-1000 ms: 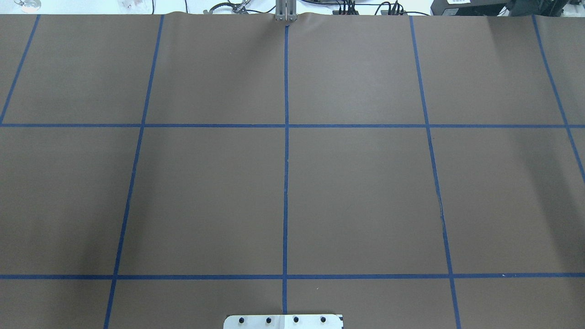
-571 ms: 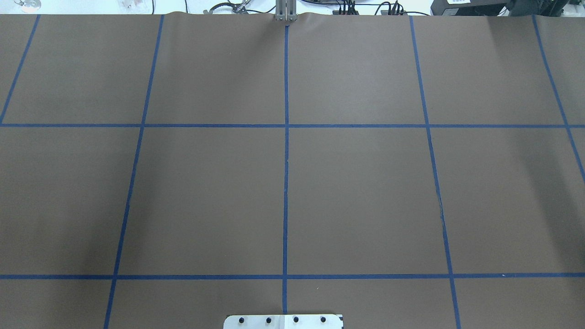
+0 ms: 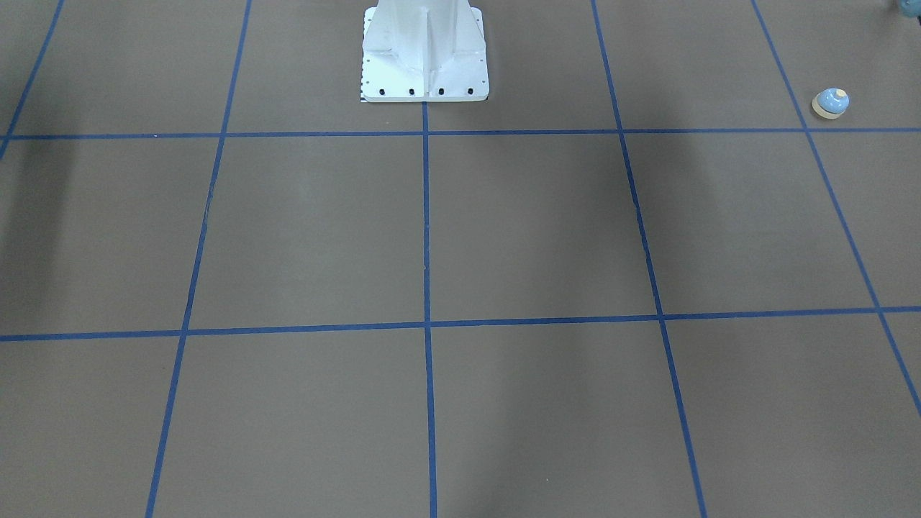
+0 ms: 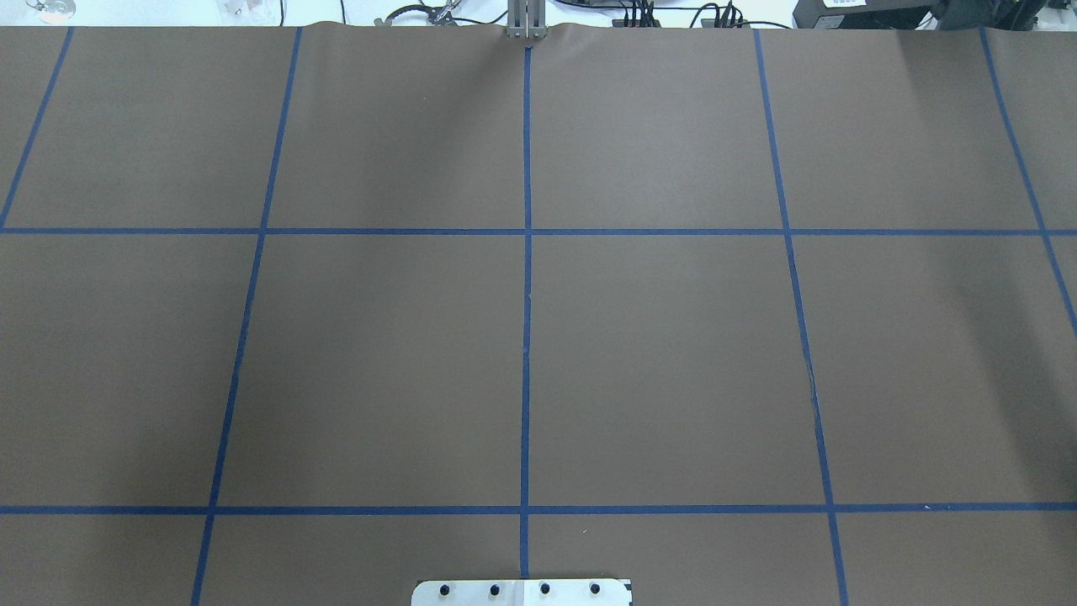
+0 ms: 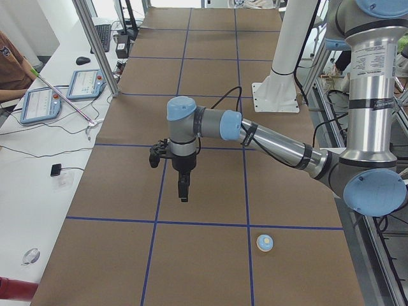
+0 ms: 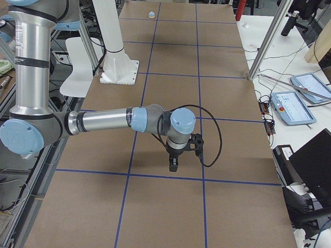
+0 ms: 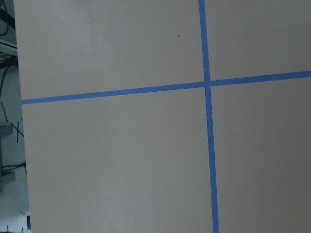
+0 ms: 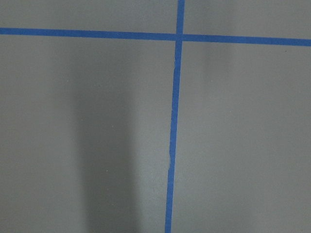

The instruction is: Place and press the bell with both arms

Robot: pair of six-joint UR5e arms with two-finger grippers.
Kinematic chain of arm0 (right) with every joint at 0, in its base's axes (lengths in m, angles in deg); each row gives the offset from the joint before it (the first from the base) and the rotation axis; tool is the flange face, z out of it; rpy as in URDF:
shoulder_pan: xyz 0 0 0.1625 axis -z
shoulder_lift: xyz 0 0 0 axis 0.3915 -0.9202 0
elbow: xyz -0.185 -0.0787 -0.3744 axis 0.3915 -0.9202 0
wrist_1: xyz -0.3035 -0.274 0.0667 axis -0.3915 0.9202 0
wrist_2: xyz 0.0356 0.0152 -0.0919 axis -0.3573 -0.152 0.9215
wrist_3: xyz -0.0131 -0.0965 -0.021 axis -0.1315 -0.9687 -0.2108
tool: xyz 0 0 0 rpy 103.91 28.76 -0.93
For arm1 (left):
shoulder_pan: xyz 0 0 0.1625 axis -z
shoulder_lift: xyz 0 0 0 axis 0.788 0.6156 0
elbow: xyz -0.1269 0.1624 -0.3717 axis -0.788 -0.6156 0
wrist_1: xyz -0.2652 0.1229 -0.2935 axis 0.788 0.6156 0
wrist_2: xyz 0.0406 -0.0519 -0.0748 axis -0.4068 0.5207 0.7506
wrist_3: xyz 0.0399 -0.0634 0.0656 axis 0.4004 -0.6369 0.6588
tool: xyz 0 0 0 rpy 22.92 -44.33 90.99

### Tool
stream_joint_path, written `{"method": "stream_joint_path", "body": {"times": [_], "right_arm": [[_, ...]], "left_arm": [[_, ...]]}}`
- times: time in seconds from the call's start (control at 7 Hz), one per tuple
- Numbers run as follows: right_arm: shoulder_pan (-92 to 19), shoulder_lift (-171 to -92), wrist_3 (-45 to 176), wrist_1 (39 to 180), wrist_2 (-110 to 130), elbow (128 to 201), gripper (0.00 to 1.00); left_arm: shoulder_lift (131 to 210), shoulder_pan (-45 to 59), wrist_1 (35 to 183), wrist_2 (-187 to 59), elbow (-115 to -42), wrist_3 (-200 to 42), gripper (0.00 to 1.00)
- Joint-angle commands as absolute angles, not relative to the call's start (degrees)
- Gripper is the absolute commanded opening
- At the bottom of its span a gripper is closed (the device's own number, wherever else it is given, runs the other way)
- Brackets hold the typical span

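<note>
left arm [image 5: 280,145], right arm [image 6: 103,121] stretched level | left end effector [image 5: 183,191], right end effector [image 6: 174,164] pointing down, spread or closed: cannot tell | domed blue bell [image 3: 831,102] on matte brown table [image 3: 532,230], robot's far left

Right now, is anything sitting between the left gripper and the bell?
Nothing visible does. Only the brown table cover and a blue tape line lie between the left gripper and the bell.
</note>
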State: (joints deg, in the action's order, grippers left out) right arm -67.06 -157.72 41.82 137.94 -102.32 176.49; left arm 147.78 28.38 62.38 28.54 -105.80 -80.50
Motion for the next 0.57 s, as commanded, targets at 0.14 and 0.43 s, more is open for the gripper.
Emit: {"method": "stream_joint_path", "body": {"times": [0.14, 0.43], "right_arm": [[-67.1, -157.7, 42.3, 138.1, -102.2, 178.2, 1.0], [-67.1, -157.5, 42.4, 138.2, -102.0, 178.2, 1.0]], "left_arm": [[143.6, 8.8, 52.2, 13.6, -117.1, -125.4, 1.0], [138.2, -4.3, 52.2, 9.8, -117.3, -153.1, 1.0]]}}
